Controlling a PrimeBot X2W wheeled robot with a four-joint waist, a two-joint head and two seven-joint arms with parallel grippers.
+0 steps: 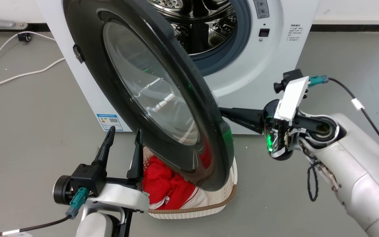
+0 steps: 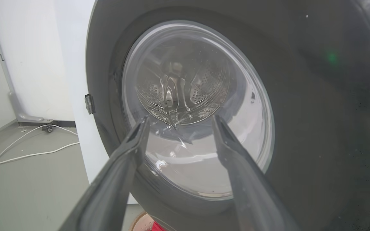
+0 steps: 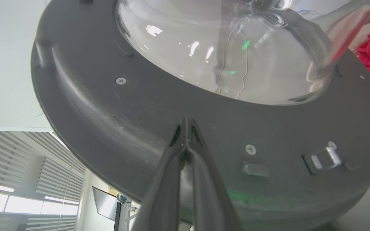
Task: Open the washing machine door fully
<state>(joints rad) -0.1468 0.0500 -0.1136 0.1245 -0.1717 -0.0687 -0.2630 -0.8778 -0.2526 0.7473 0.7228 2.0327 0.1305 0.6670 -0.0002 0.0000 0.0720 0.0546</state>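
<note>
The door (image 1: pixel 163 98), a glossy black disc with a bulging clear glass centre, stands half open across frame centre. Right gripper (image 3: pixel 185 123) jaws are pinched together, empty, at its inner face. Left gripper (image 1: pixel 125 130) jaws are spread, empty, at lower left.

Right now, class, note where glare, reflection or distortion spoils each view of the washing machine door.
Head view: pale streaks of glare cross the glass of the washing machine door. Left wrist view: its glass warps the drum into a squeezed shape, and the open left claw is soft-edged. Right wrist view: white and green glints dot the glass beyond the shut right claw.
</note>
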